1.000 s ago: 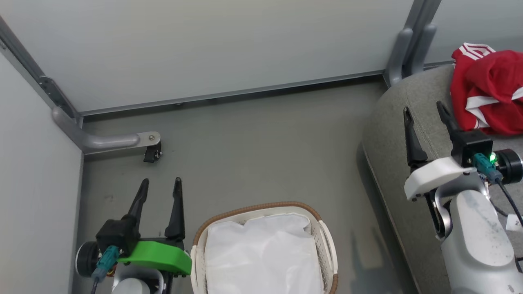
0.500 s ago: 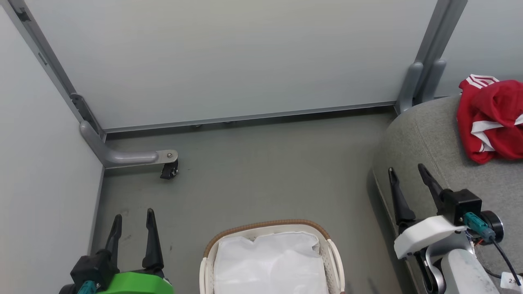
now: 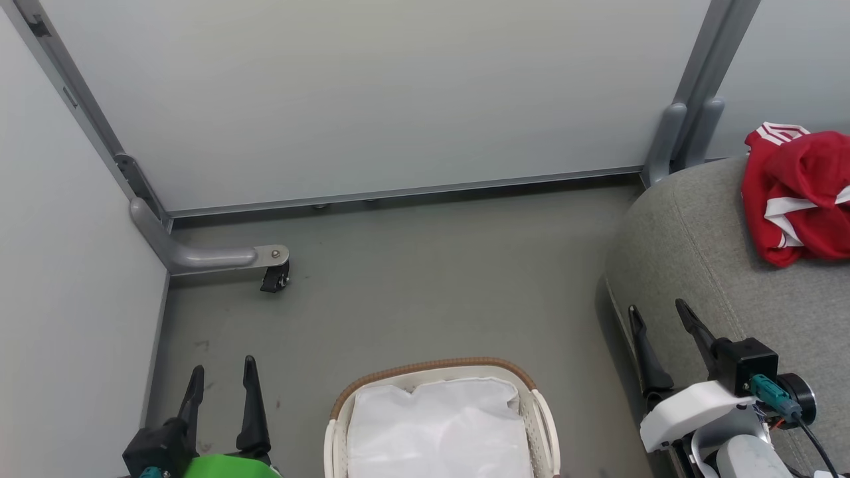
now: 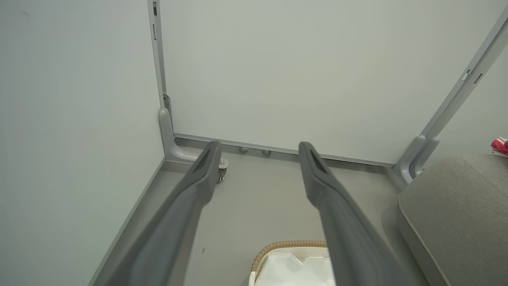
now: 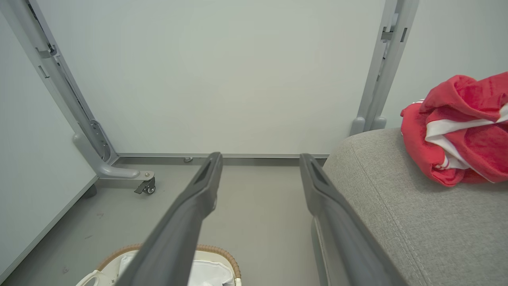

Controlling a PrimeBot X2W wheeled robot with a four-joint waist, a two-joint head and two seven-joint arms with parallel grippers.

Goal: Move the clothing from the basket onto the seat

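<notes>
The red clothing (image 3: 800, 192) with white stripes lies bunched on the grey seat (image 3: 704, 265) at the right; the right wrist view has the clothing (image 5: 456, 131) on the seat (image 5: 397, 214) too. The white basket (image 3: 438, 425) with a brown rim stands on the floor at the bottom centre, and nothing but its white liner (image 3: 438, 431) shows inside. My left gripper (image 3: 222, 375) is open at the lower left, left of the basket. My right gripper (image 3: 657, 315) is open at the seat's left edge, apart from the clothing. Both hold nothing.
Pale partition walls (image 3: 372, 93) close the back and left. A grey frame foot with a black caster (image 3: 272, 279) stands on the grey floor (image 3: 431, 279) at the left. A grey post (image 3: 690, 126) rises behind the seat.
The head camera has tilted, shifting the whole picture down. Both grippers have drawn back toward the bottom of the view; the right one has pulled away from the clothing. Both remain open.
</notes>
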